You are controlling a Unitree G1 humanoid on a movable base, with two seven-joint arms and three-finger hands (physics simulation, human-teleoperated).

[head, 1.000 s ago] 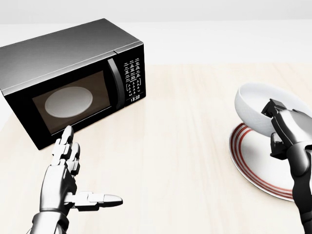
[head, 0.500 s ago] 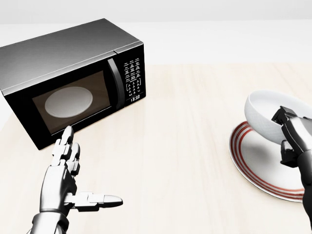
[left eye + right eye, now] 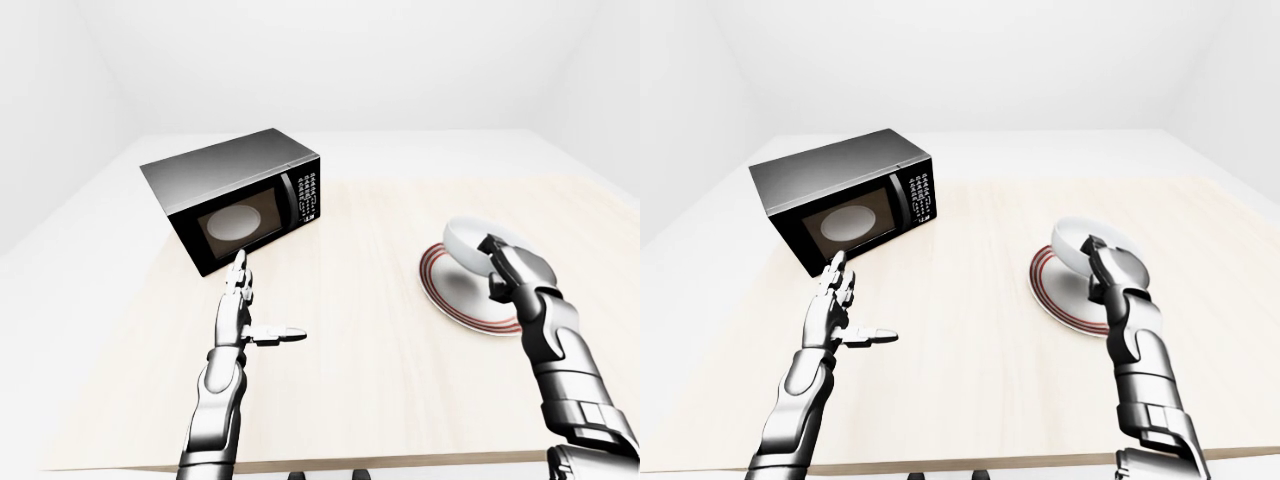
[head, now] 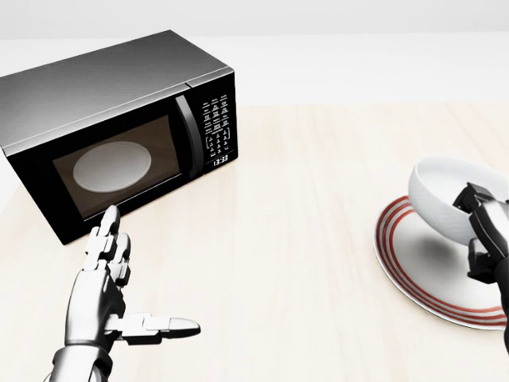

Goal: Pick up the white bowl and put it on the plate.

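Tilted above the red-ringed plate [image 4: 421, 274], the white bowl [image 4: 449, 195] is gripped at its rim by the right hand [image 4: 487, 231]; rigid, smooth and breakable, it is best held there. The left hand [image 4: 111, 298] is spread empty.

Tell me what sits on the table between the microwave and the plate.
Nothing does. In the head view only bare wooden table runs from the microwave to the red-rimmed plate. The open left hand hovers lower left, below that stretch.
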